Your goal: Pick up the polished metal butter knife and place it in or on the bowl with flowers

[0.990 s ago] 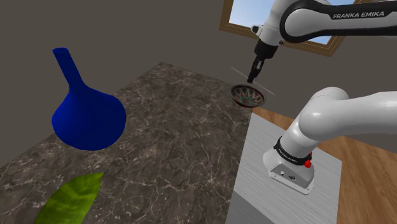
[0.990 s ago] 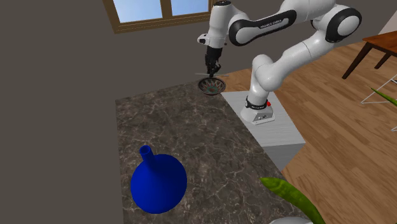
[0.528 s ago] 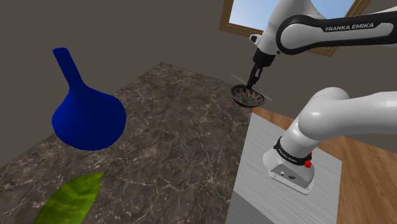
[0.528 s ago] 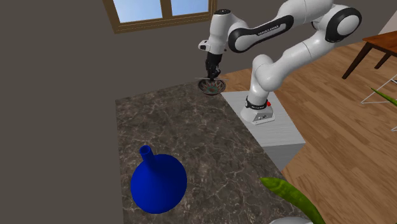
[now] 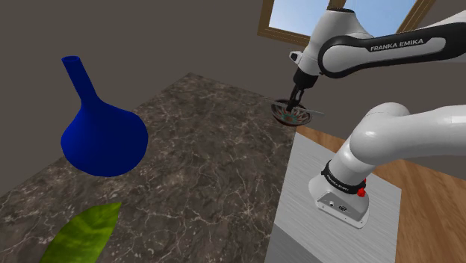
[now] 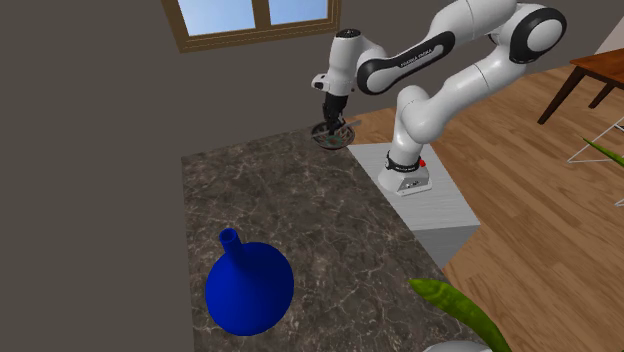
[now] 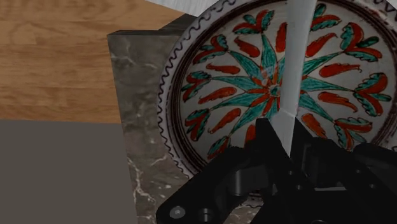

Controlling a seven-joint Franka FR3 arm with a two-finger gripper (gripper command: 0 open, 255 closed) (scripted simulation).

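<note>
Knife (image 7: 296,70) is clamped in the closed jaws, its blade stretched over the middle of the flowered bowl (image 7: 191,121) at the table's (image 5: 202,164) corner. Releasing low and level should let both ends settle on the rim rather than tip off.

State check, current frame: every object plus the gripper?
gripper: shut on the butter knife, low over the bowl
butter knife: clasped, lying across the bowl's mouth; contact unclear
bowl: upright at the corner of the counter
blue vase: upright on the counter
</note>
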